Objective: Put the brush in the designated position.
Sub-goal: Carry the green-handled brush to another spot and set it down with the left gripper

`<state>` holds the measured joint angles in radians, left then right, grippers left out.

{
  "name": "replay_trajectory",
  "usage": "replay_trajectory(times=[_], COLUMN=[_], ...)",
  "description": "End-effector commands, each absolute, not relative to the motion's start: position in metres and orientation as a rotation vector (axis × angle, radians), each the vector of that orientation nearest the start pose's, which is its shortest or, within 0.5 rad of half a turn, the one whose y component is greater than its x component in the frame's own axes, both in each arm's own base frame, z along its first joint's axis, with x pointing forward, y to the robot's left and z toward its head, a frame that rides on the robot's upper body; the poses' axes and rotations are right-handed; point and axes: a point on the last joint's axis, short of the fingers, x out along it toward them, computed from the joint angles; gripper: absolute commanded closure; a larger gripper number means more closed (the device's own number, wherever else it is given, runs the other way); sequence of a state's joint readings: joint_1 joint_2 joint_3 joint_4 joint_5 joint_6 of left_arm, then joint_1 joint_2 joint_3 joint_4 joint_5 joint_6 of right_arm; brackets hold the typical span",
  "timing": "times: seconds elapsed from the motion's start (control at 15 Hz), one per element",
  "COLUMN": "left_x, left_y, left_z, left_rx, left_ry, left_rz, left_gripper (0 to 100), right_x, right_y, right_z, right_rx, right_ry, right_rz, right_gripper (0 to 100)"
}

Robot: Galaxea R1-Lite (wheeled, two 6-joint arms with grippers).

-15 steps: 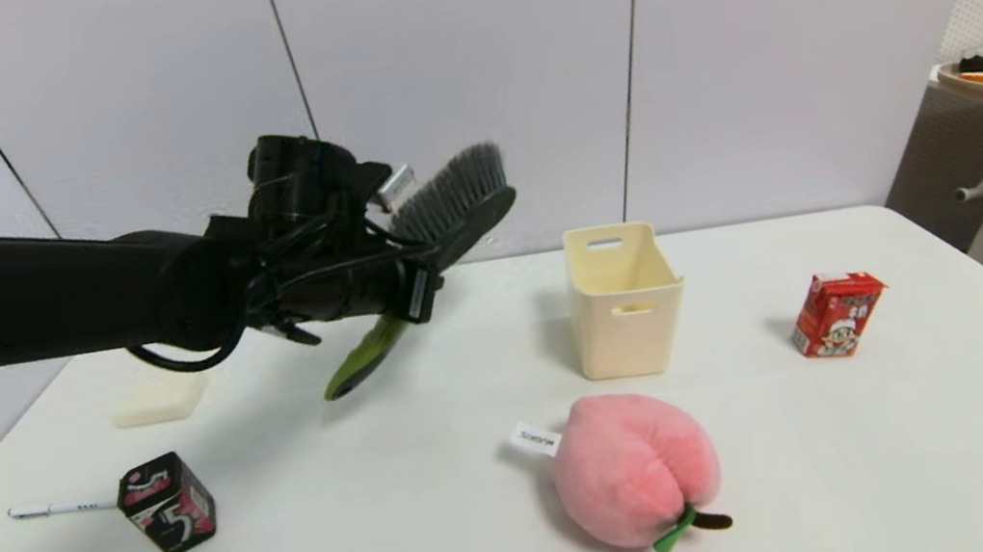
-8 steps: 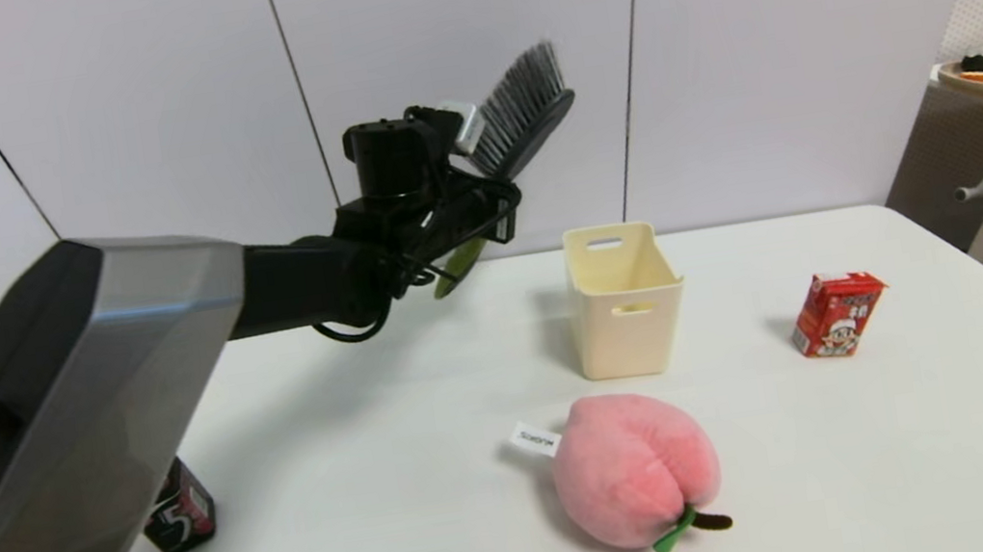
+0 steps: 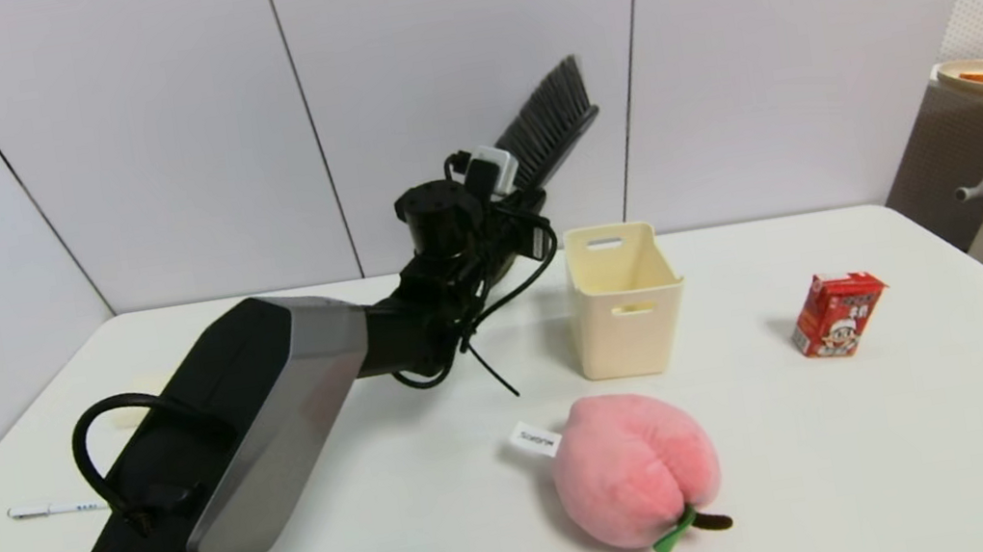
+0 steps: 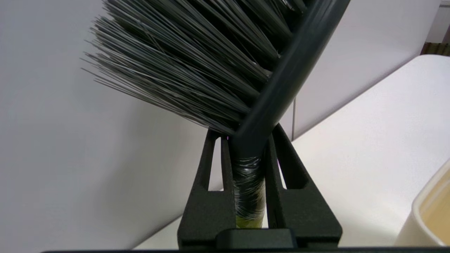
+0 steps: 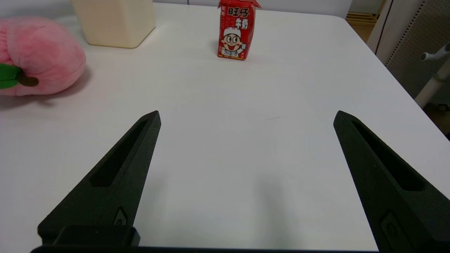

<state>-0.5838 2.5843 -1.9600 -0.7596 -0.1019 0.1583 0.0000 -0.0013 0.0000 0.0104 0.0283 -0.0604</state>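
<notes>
Thin white pen (image 3: 57,508): lying flat near the desk's left edge, untouched.

Left gripper (image 4: 248,165): raised above the desk's middle towards the far edge, fingers clamped together on the neck of the brush.

Long hand brush with dark grey bristles and lime-green handle (image 3: 549,123): held in the air, head tilted up and rightward, just left of the bin. A second ago it hung lower and farther left over the desk; it has since been carried up and towards the bin, which suggests the bin is the intended place and lowering comes next.

Cream plastic bin, open-topped (image 3: 624,297): upright, centre of the desk, nothing visible inside.

Pink plush peach (image 3: 632,467): near the front edge, before the bin.

Red milk carton (image 3: 836,314): standing towards the right edge.

Right gripper (image 5: 246,175): parked low over the front right corner, fingers wide apart, holding nothing.
</notes>
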Motion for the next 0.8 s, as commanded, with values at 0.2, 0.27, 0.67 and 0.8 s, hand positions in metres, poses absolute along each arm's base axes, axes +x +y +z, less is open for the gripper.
replay_trajectory(times=[0.2,0.27,0.67,0.8], left_x=[0.4481,0.4481,0.4493,0.4501], left_y=[-0.3164,-0.3164,-0.3141,-0.3127], left_z=[0.1057,0.1059,0.1076,0.1083], left_rx=[0.133,0.138,0.141,0.141], left_ry=[-0.157,-0.161,-0.165,-0.164], left_rz=[-0.703,-0.702,-0.697,-0.694], left_gripper=[100,100,0,0], right_x=[-0.0227,-0.0227,-0.0227,-0.0227], right_y=[0.0007,0.0007,0.0007,0.0007], right_z=[0.074,0.074,0.074,0.0741], right_rx=[-0.061,-0.061,-0.061,-0.061], right_ry=[0.011,0.011,0.011,0.01], right_rz=[0.03,0.03,0.03,0.029], right_gripper=[0,0,0,0])
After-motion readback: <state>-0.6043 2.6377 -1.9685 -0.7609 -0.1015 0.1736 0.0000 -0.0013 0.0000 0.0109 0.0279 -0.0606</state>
